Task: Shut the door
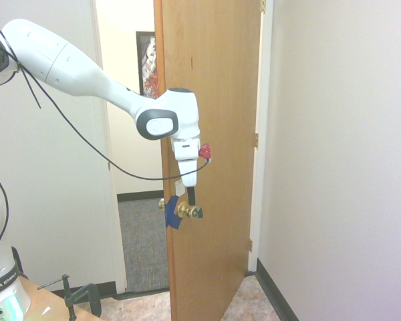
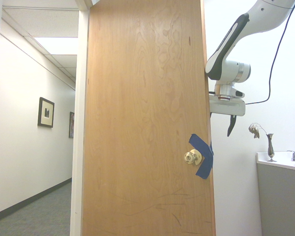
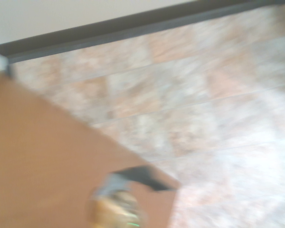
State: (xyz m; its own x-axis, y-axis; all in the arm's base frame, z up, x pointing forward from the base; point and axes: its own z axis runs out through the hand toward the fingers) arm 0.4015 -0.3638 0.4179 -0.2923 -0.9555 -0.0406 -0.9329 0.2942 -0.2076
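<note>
A metal clamp [image 1: 77, 296] grips the edge of a wooden tabletop [image 1: 50, 304] at the lower left of the first exterior view. A white Franka arm [image 1: 87, 70] reaches in from the upper left, its gripper [image 1: 191, 203] pointed down at the center of the frame, fingers apart and holding nothing, just above a brass round knob [image 1: 185, 210]. The wooden door [image 1: 214, 134] stands ajar from center to right of center, hinged along its right edge, blue tape [image 1: 173, 212] wrapped around its latch edge and a small white tag [image 1: 180, 188] above the tape. Stone-patterned floor tiles [image 3: 190, 118] stretch past the door's bottom edge in the blurred wrist view. Through the gap, left of center, lies gray carpet [image 1: 144, 234], with a framed picture [image 1: 147, 67] on the wall above. In the second exterior view, a slender metal vase [image 2: 270, 147] with a drooping dried flower [image 2: 254, 130] stands on a white countertop [image 2: 285, 162] at right, beside a faucet [image 2: 294, 156].
</note>
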